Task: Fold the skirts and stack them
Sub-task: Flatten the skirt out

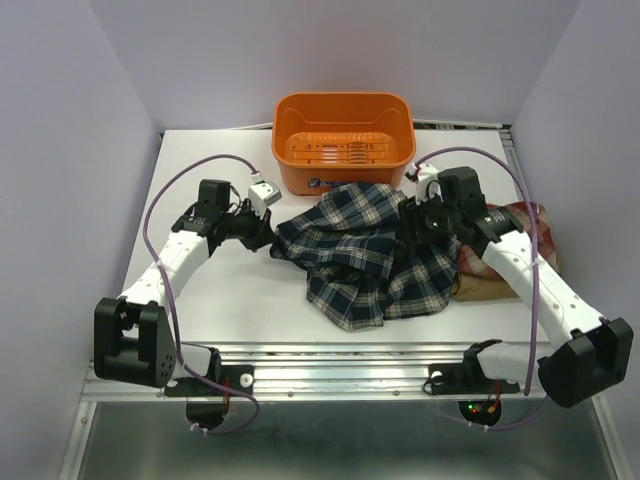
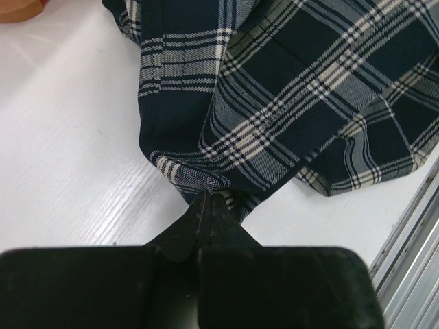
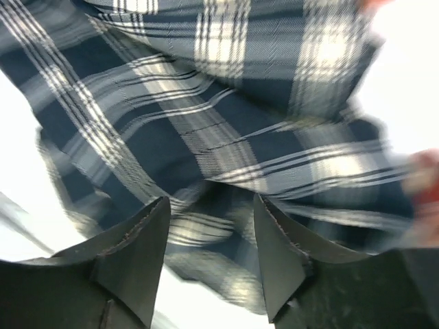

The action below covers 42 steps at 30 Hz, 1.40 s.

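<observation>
From above, we see the navy plaid skirt [image 1: 365, 255] lying rumpled in the middle of the white bench [image 1: 240, 300], its far edge just short of the orange basket [image 1: 343, 140] at the far edge. It partly covers a tan skirt [image 1: 490, 285] and a red-and-white plaid skirt [image 1: 530, 215] heaped toward the right edge.

The overhead view leaves both grips unclear; the wrist cameras settle them. The left tool [image 2: 206, 205] is pressed together, pinching a hem corner of the navy plaid skirt [image 2: 288, 103] on the bench's left half. The right tool [image 3: 209, 233] is spread, its fingers [image 3: 147, 233] apart above the blurred plaid cloth [image 3: 206, 123] — we cannot tell whether they touch it.

The bench surface is finely ribbed, with a metal rail [image 1: 340, 352] along its near edge, and pale lavender walls [image 1: 60, 150] close it in on three sides.
</observation>
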### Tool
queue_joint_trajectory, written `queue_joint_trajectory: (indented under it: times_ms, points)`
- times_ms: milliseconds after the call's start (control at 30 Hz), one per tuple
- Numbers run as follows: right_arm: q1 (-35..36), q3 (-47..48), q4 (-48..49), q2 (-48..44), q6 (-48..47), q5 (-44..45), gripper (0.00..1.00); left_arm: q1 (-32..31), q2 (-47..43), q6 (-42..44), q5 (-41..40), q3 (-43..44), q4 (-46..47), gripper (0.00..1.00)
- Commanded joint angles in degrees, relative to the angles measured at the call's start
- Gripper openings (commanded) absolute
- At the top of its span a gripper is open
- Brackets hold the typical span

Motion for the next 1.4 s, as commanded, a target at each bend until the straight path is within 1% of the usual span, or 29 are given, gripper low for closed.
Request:
queue_joint_trajectory:
  times_ms: [0, 67, 133, 200, 267, 300, 433, 567, 600, 667, 733, 767, 833, 867, 900, 933, 967, 1000, 1033, 1067, 1100, 1233, 1267, 1300, 1367]
  points:
    - [-0.2, -3.9, 4.4, 2.6, 25.5, -5.3, 0.56, 1.2, 1.2, -11.1, 0.0, 0.4, 7.3, 0.00]
    - [-0.2, -7.8, 9.5, 2.6, 28.7, -7.2, 0.56, 1.8, 2.5, -13.4, -0.2, 0.9, 9.2, 0.00]
    - [-0.2, -10.7, 12.0, 3.0, 29.9, -9.3, 0.56, 2.8, 3.9, -15.6, -2.0, 1.6, 10.5, 0.00]
    - [-0.2, -11.1, 13.4, 3.9, 28.7, -9.4, 0.62, 3.6, 4.9, -17.0, -4.9, 2.0, 11.6, 0.00]
    - [-0.2, -10.8, 13.6, 4.4, 27.4, -9.9, 0.64, 3.8, 5.4, -17.2, -6.4, 2.1, 12.0, 0.00]
    - [-0.2, -10.5, 13.5, 4.7, 28.1, -9.5, 0.67, 3.8, 5.5, -17.1, -6.5, 2.1, 12.3, 0.00]
    - [-0.2, -9.4, 11.1, 6.0, 30.2, -9.7, 0.73, 3.8, 5.3, -16.8, -5.4, 1.8, 12.4, 0.00]
    - [-0.2, -11.9, 11.6, 6.1, 33.1, -10.7, 0.79, 3.7, 3.4, -16.6, -5.5, 0.5, 14.0, 0.00]
    - [-0.2, -13.6, 12.1, 6.3, 35.3, -10.7, 0.85, 3.8, 2.7, -16.6, -5.6, -0.1, 14.3, 0.00]
    - [-0.2, -15.8, 13.9, 5.9, 37.6, -11.5, 0.88, 3.8, 2.2, -16.6, -5.7, -0.7, 14.8, 0.00]
    - [-0.2, -18.7, 18.4, 5.8, 41.6, -12.7, 0.95, 3.8, 1.9, -16.5, -5.7, -1.4, 14.8, 0.00]
    - [-0.2, -19.3, 21.2, 6.1, 43.2, -13.0, 0.96, 3.8, 1.6, -16.5, -5.7, -1.7, 14.8, 0.00]
    - [-0.2, -20.4, 22.9, 7.2, 43.9, -12.8, 0.96, 3.8, 1.1, -16.2, -5.7, -2.6, 15.2, 0.00]
    - [-0.2, -20.5, 23.7, 7.5, 43.7, -12.3, 0.94, 3.8, 0.6, -16.1, -5.7, -2.8, 15.2, 0.00]
    - [-0.2, -20.7, 24.1, 7.8, 43.0, -11.6, 0.79, 3.8, 0.0, -15.5, -5.7, -3.2, 15.2, 0.00]
    - [-0.2, -20.6, 24.5, 8.1, 42.7, -11.6, 0.67, 3.8, -0.3, -15.3, -5.7, -3.4, 15.3, 0.00]
    - [-0.2, -19.4, 24.7, 8.7, 42.5, -11.6, 0.53, 3.8, -0.6, -15.1, -5.7, -3.4, 15.4, 0.00]
    - [-0.2, -18.2, 24.9, 8.7, 41.6, -12.5, 0.32, 3.7, -1.2, -14.9, -5.7, -3.3, 15.3, 0.00]
    - [-0.2, -16.8, 24.7, 8.7, 41.2, -13.0, 0.24, 3.8, -1.7, -14.5, -5.7, -3.0, 15.1, 0.00]
    - [-0.2, -12.9, 24.4, 8.7, 40.5, -13.6, 0.16, 3.8, -2.0, -13.4, -5.5, -2.9, 14.6, 0.00]
    - [-0.2, -10.8, 23.0, 8.3, 38.8, -14.6, 0.02, 3.7, -3.1, -12.7, -5.1, -2.7, 14.3, 0.00]
    - [-0.2, -0.1, 20.1, 6.7, 35.0, -15.7, 0.01, 3.8, -5.8, -7.4, -5.4, -0.8, 11.6, 0.00]
    - [-0.2, 1.9, 19.4, 6.4, 34.5, -15.5, 0.01, 3.8, -6.2, -4.5, -5.5, -0.3, 10.7, 0.00]
    - [-0.8, 5.8, 18.2, 5.9, 33.0, -15.2, 0.01, 3.8, -7.3, -2.9, -6.0, 0.2, 9.7, 0.00]
    - [-0.8, 9.6, 16.7, 5.4, 31.8, -13.3, 0.01, 3.8, -8.5, -1.3, -8.4, 1.7, 8.4, 0.00]
